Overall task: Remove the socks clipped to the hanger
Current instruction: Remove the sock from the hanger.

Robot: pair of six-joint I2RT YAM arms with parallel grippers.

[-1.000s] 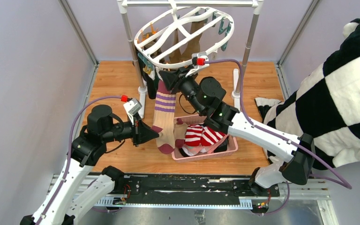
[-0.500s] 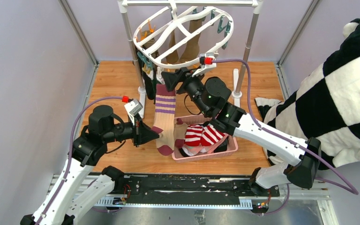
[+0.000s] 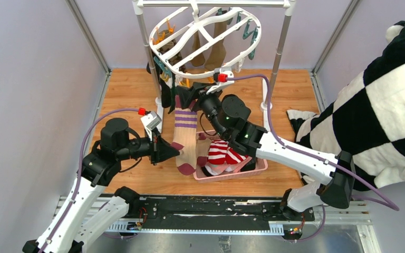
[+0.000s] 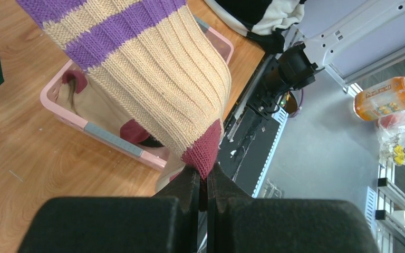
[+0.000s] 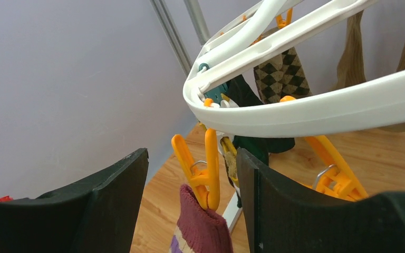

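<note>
Hanger [image 5: 321,108] hangs from the grey pole rack [image 3: 280,42] at the far side of the wooden worktop [image 3: 132,89], tilted. Beige sock with purple stripes [image 3: 185,132] hangs off its near rim, maroon cuff pinched in an orange clip [image 5: 203,168]. Right pincer [image 5: 190,158] is up at that clip with jaws apart, one finger on each side of it and a gap on both sides, not touching it. Left pincer [image 4: 203,179] is low and clamped together on the maroon heel of the same sock, so the sock is stretched between clip and pincer. Brown argyle sock [image 5: 282,74], a dark sock [image 5: 253,142] and olive-brown socks [image 3: 211,50] are clipped on the hanger further back. Pink basket [image 3: 261,166] sits on the worktop just right of the striped sock, with red-white striped socks [image 3: 224,153] inside. Black-and-white checked plush cloth [image 3: 379,105] lies at the right edge.
</note>
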